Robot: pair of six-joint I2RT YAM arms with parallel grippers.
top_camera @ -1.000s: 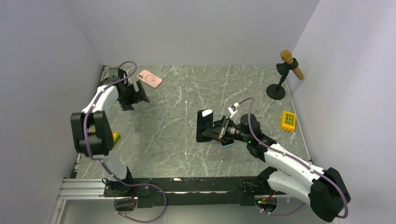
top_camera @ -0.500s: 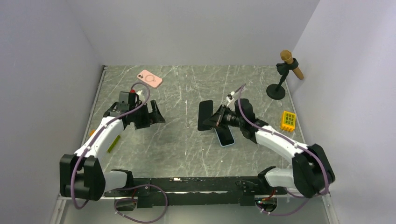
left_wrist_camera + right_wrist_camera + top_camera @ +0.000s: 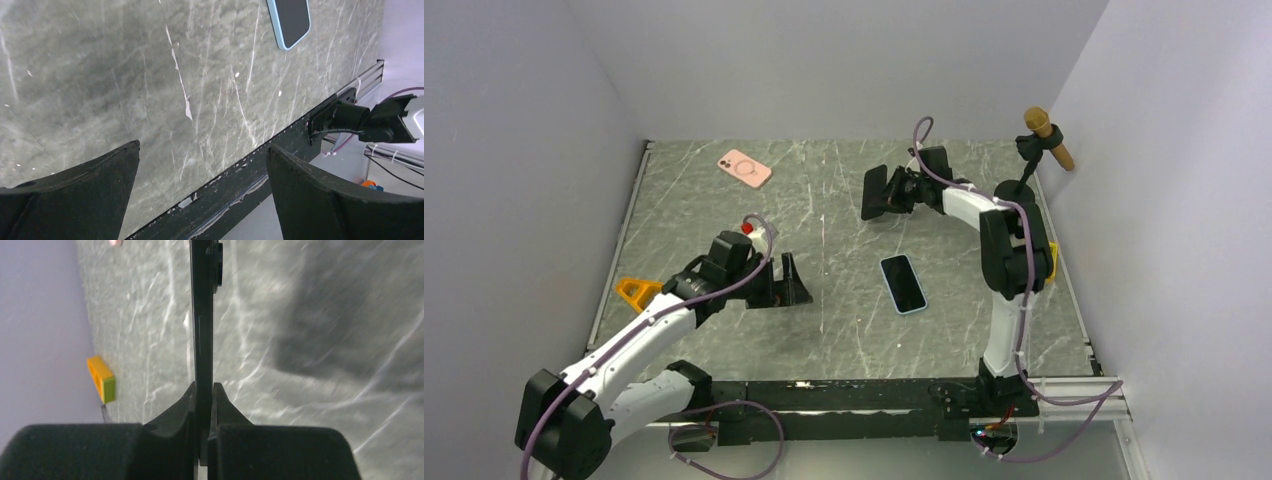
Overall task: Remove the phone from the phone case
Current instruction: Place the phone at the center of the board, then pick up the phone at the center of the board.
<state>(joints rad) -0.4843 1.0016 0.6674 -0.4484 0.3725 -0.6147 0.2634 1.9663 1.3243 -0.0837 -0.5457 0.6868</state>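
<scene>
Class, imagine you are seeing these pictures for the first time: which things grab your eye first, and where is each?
First, the phone lying bare, screen up, near the middle of the table. Next, the black phone case, pinched in the right gripper toward the table's far side. The left gripper stands wide open and empty near the front left.

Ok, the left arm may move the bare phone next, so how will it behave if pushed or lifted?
The phone lies flat, screen up, on the smooth table, so a push will probably slide it, not tip it. It looks thin, so a pinch from above may struggle to catch its edges. The glossy screen is likely slippery.
</scene>
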